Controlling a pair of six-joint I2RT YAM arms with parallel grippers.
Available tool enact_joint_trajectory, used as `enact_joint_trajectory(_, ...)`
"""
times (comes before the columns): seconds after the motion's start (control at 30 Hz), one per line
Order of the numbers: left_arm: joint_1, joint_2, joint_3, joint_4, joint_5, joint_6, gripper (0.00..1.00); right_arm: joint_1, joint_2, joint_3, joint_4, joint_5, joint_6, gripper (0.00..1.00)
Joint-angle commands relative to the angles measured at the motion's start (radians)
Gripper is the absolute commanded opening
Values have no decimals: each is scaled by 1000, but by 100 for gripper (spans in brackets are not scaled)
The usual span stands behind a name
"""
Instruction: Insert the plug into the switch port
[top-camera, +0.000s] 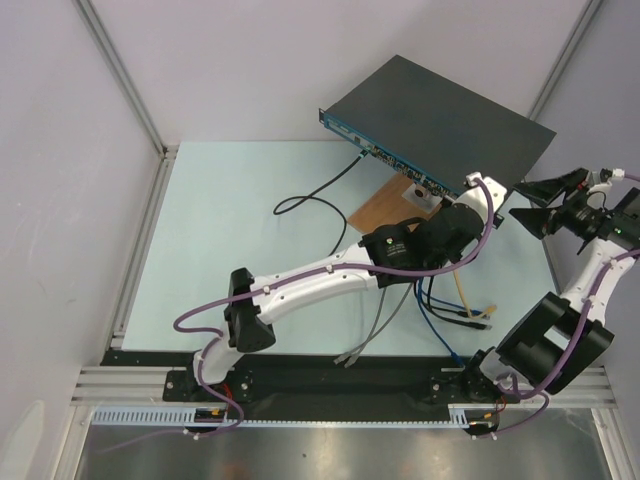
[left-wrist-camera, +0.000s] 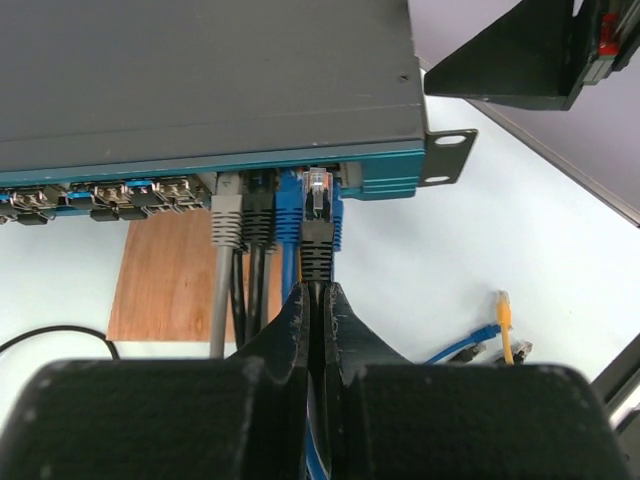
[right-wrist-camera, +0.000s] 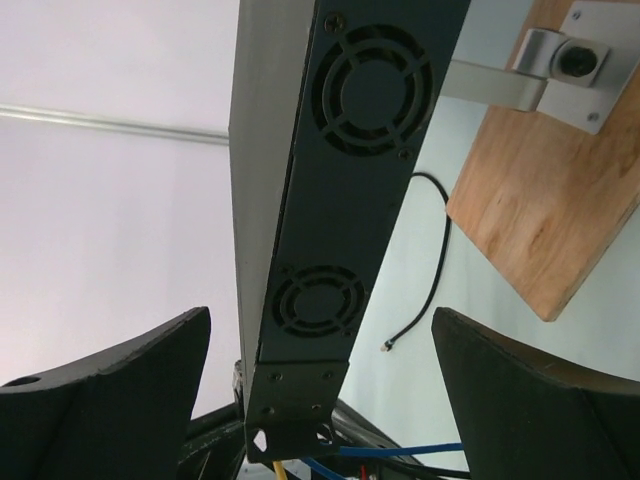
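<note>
Left wrist view: the left gripper (left-wrist-camera: 320, 292) clamps the rear of the plug (left-wrist-camera: 317, 238). The plug's long axis points straight at the blue front of the switch (left-wrist-camera: 200, 80), its clear tip at the port (left-wrist-camera: 320, 174) beside the mounting ear (left-wrist-camera: 447, 158). 1 blue plug (left-wrist-camera: 288, 212) sits to its left, another to its right. The right gripper (top-camera: 540, 202) gapes wide, flanking the switch's fan end without contact.

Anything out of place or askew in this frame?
The plug in the left gripper shows its clear head outside the switch port, unlike the seated neighbouring cables. It looks not yet inserted. Nothing else stands out.
</note>
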Motion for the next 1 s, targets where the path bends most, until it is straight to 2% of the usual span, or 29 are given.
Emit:
enact_joint_trajectory(0.0, 13, 9, 47, 9, -17, -26, 0, 39, -29, -28, 188, -11, 124, 98)
enact_joint_trajectory(0.1, 22, 15, 53, 6, 0, -36, 1, 61, -29, -42, 218, 5, 134, 95)
enact_joint_trajectory(0.3, 30, 15, 54, -16, 49, -64, 0, 113, -35, -82, 300, 35, 193, 81)
enact_joint_trajectory(0.4, 33, 12, 53, -26, 63, -78, 0, 139, -55, -116, 369, 39, 236, 68)
enact_joint_trajectory(0.43, 34, 12, 51, -32, 66, -79, 0, 154, -67, -124, 398, 41, 255, 61)
enact_joint_trajectory(0.5, 37, 10, 45, -35, 72, -90, 0, 165, -78, -137, 401, 48, 256, 53)
enact_joint_trajectory(0.53, 39, 10, 45, -37, 74, -93, 0, 170, -83, -142, 403, 48, 256, 44)
enact_joint_trajectory(0.6, 40, 13, 47, -37, 74, -95, 0, 181, -95, -154, 406, 51, 255, 37)
enact_joint_trajectory(0.63, 42, 15, 47, -40, 75, -96, 0, 182, -98, -160, 403, 52, 252, 29)
enact_joint_trajectory(0.83, 48, 13, 48, -45, 77, -116, 0, 187, -121, -168, 367, 55, 217, 7)
enact_joint_trajectory(0.9, 48, 15, 50, -43, 74, -118, 0, 187, -124, -171, 357, 58, 201, 1)
enact_joint_trajectory(0.97, 48, 13, 50, -42, 63, -118, 0, 188, -127, -173, 350, 58, 195, 0)
